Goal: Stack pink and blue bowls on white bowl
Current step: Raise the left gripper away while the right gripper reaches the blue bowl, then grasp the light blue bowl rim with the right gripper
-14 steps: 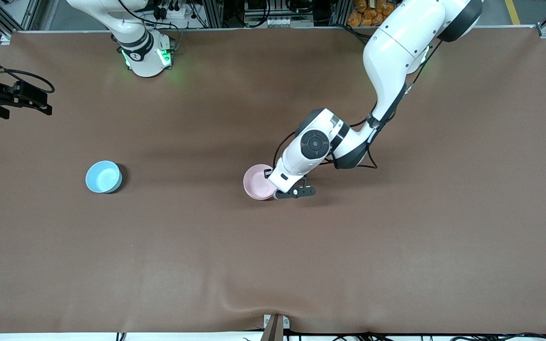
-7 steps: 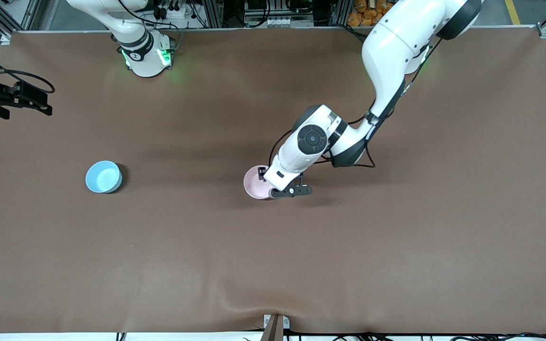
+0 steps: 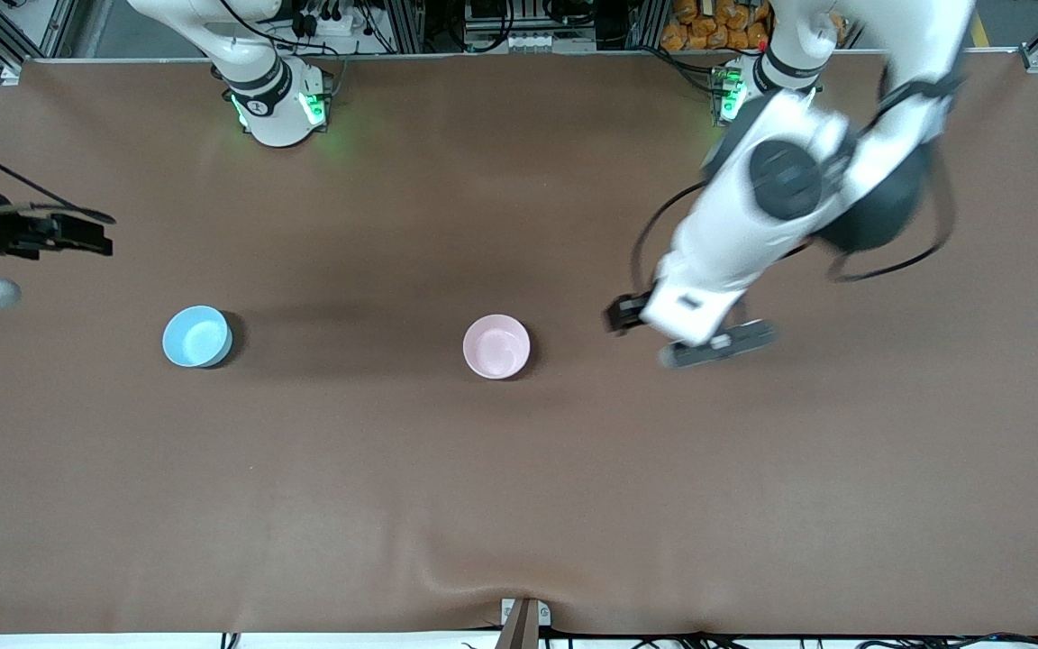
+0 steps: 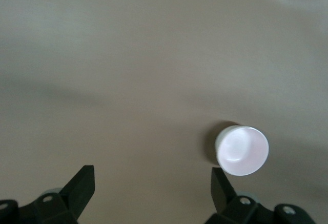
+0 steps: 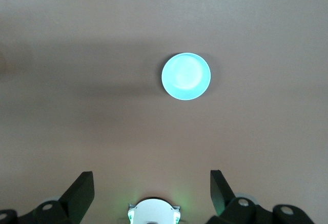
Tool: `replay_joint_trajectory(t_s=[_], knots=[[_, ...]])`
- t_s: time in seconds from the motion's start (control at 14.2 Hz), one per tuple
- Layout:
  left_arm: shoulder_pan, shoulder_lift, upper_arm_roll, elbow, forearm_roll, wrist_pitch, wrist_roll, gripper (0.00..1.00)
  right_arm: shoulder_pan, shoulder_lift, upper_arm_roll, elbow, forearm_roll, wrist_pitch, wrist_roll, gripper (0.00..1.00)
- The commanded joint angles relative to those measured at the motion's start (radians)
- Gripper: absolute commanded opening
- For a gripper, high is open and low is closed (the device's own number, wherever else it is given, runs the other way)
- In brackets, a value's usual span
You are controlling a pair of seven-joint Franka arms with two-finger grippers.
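The pink bowl [image 3: 496, 346] stands upright near the table's middle; it also shows in the left wrist view [image 4: 242, 150]. The blue bowl [image 3: 197, 336] stands upright toward the right arm's end and shows in the right wrist view [image 5: 186, 76]. No white bowl shows apart from these. My left gripper [image 3: 627, 315] is open and empty, up over bare table toward the left arm's end from the pink bowl; its fingers [image 4: 82, 183] stand wide. My right gripper [image 3: 91, 236] is open and empty, high over the table's right-arm end.
The table is covered by a brown mat [image 3: 753, 469]. The right arm's base [image 3: 280, 108] with green lights stands at the table's edge and shows in the right wrist view [image 5: 154, 211]. A small bracket [image 3: 523, 617] sits at the edge nearest the front camera.
My left gripper has let go of the pink bowl and swung up and away toward the left arm's end. The pink bowl stays in place. The right gripper shifted slightly.
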Motion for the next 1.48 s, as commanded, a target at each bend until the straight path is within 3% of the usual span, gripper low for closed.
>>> replay_joint_trajectory(t_s=[0.0,0.28,0.56,0.78,0.99,1.2,1.34,1.41], knots=[[0.073,-0.12,-0.007,-0.045,0.017,-0.089,0.06,1.0,-0.01,0.056,0.011,0.015,-0.031,0.003,-0.005,1.0],[0.197,-0.225,-0.005,-0.045,0.017,-0.194,0.206,1.0,-0.097,0.078,0.013,-0.152,-0.019,0.185,-0.01,1.0],[0.286,-0.257,-0.005,-0.045,0.015,-0.206,0.332,1.0,-0.139,0.081,0.011,-0.372,-0.022,0.488,-0.047,1.0],[0.308,-0.283,-0.004,-0.045,0.015,-0.239,0.379,1.0,-0.177,0.138,0.011,-0.45,-0.022,0.663,-0.13,1.0],[0.299,-0.294,0.022,-0.041,0.026,-0.237,0.424,1.0,-0.206,0.194,0.01,-0.452,-0.03,0.728,-0.143,0.84],[0.196,-0.312,0.165,-0.052,0.026,-0.248,0.517,1.0,-0.209,0.211,0.01,-0.515,-0.028,0.835,-0.16,0.71],[0.202,-0.318,0.17,-0.055,0.019,-0.263,0.54,1.0,-0.209,0.221,0.01,-0.57,-0.028,0.93,-0.16,0.68],[0.203,-0.324,0.167,-0.063,0.02,-0.265,0.542,1.0,-0.209,0.225,0.01,-0.587,-0.03,0.96,-0.159,0.61]])
